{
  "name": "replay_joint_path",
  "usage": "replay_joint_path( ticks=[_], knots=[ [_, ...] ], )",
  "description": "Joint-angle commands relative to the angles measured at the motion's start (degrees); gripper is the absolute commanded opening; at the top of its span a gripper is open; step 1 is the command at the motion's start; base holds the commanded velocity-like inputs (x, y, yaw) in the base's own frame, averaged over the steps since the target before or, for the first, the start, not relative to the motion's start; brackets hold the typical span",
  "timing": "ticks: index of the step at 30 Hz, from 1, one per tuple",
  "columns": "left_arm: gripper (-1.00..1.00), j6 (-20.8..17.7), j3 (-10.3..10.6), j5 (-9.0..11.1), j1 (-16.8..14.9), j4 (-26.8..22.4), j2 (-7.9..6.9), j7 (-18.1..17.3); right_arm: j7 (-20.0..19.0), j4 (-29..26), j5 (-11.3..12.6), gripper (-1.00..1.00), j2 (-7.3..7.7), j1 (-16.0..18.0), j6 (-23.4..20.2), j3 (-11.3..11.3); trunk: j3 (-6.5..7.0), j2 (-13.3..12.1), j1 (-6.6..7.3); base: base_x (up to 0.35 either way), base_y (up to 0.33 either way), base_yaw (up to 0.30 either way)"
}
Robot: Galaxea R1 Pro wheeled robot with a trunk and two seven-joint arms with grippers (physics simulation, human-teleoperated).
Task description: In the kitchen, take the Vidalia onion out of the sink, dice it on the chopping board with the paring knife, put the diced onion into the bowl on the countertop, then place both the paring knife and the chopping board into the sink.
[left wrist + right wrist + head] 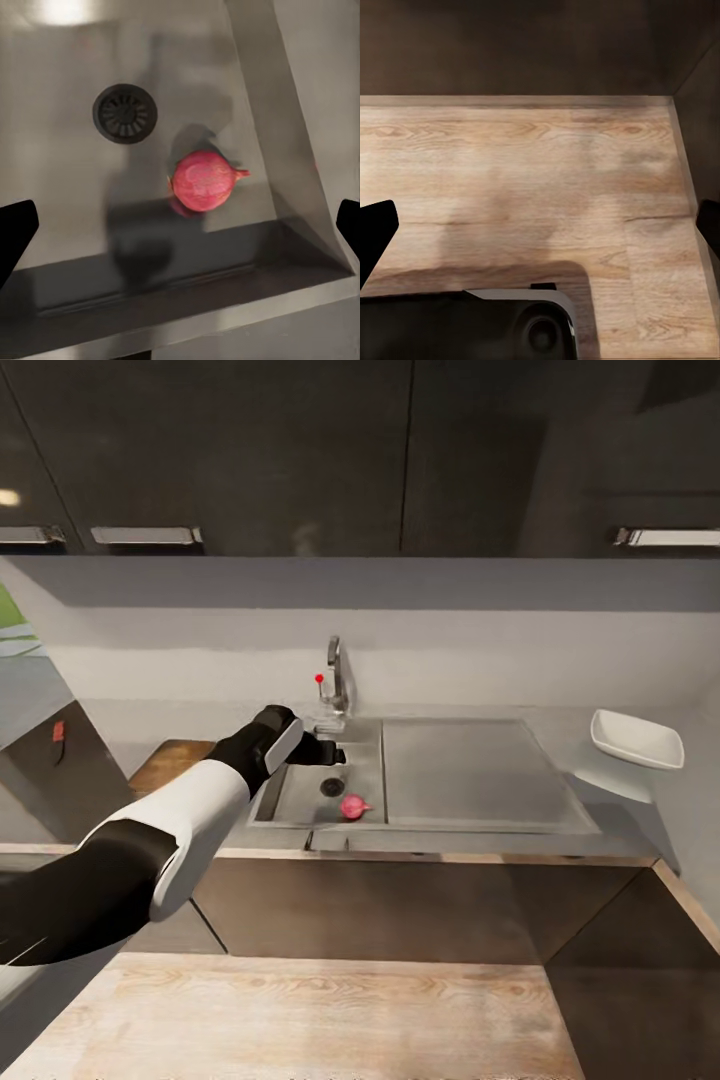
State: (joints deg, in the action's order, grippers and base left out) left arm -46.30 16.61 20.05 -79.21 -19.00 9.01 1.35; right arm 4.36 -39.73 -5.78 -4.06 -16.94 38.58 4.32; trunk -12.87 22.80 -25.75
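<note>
Left gripper (335, 754) hangs over the sink (300, 800), fingers spread wide; the Vidalia onion (353, 806) lies near the basin's front wall, right of the drain (332, 787); round, it may roll away from a lopsided pinch.

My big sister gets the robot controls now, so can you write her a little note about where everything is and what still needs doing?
Left gripper: open, empty, hanging over the sink, its fingertips wide apart above the basin.
Right gripper: open, empty, pointing at the wooden floor.
Vidalia onion: lying on the sink bottom beside the round drain, untouched.
Bowl: on the countertop, right of the drainboard, empty.
Chopping board: seems to be the brown slab left of the sink, partly behind the left arm.
Done: nothing yet.
Left: grab the onion, dice it, fill the bowl, put knife and board in the sink.
</note>
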Motion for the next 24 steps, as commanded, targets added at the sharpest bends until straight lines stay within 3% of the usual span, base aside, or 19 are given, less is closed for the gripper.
replay_joint_path(
  ticks=[1,8,18,24],
  knots=[
    [1.00,0.1,0.5,0.4,0.0,0.0,-0.04,0.2,0.4,-0.1,-0.3,1.00,-0.06,0.0,0.0,0.2,-0.20,0.1,-0.03,0.002,-0.002,0.000],
    [1.00,0.6,0.6,0.3,1.5,-0.1,-0.05,0.2,0.4,-0.1,1.4,1.00,0.01,0.0,0.0,0.2,-0.83,0.1,-0.03,0.000,-0.001,0.000],
    [1.00,0.7,0.8,0.3,2.8,-0.1,-0.06,0.1,0.4,-0.1,1.5,1.00,0.01,0.0,0.0,0.2,-1.75,0.1,-0.03,0.009,-0.002,0.000],
    [1.00,0.7,0.9,0.3,2.9,-0.1,-0.05,0.1,0.4,-0.1,1.5,1.00,0.01,0.0,0.0,0.2,-2.29,0.1,-0.03,0.151,-0.132,0.000]
  ],
)
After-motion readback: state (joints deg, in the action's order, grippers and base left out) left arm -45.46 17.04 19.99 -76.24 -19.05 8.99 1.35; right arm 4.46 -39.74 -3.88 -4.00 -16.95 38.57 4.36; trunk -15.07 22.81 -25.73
